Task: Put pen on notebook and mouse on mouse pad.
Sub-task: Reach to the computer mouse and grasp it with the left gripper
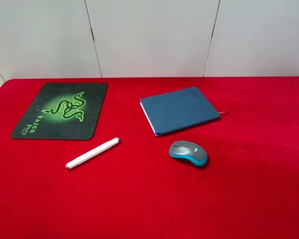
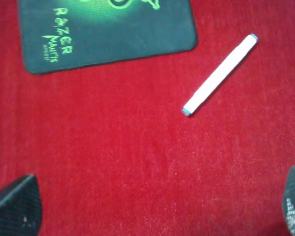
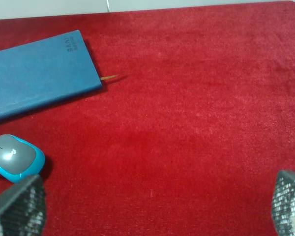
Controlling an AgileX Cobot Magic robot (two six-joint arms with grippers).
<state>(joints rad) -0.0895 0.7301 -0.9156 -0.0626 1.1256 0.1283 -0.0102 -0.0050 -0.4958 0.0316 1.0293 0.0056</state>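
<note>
The white pen (image 1: 92, 153) lies at a slant on the red cloth, just in front of the black mouse pad (image 1: 61, 110) with its green snake logo. Right of centre sits the dark blue notebook (image 1: 179, 109), its red ribbon poking out on the right. The grey and teal mouse (image 1: 188, 152) rests just in front of the notebook. Neither arm shows in the high view. My left gripper (image 2: 155, 211) is open above bare cloth, short of the pen (image 2: 220, 74) and the pad (image 2: 108, 29). My right gripper (image 3: 152, 206) is open, with the mouse (image 3: 14, 156) beside one fingertip (image 3: 17, 209) and the notebook (image 3: 39, 73) beyond.
A red cloth (image 1: 149, 199) covers the whole table. A white panelled wall (image 1: 149, 35) stands behind its far edge. Bare cloth stretches along the front and the right side.
</note>
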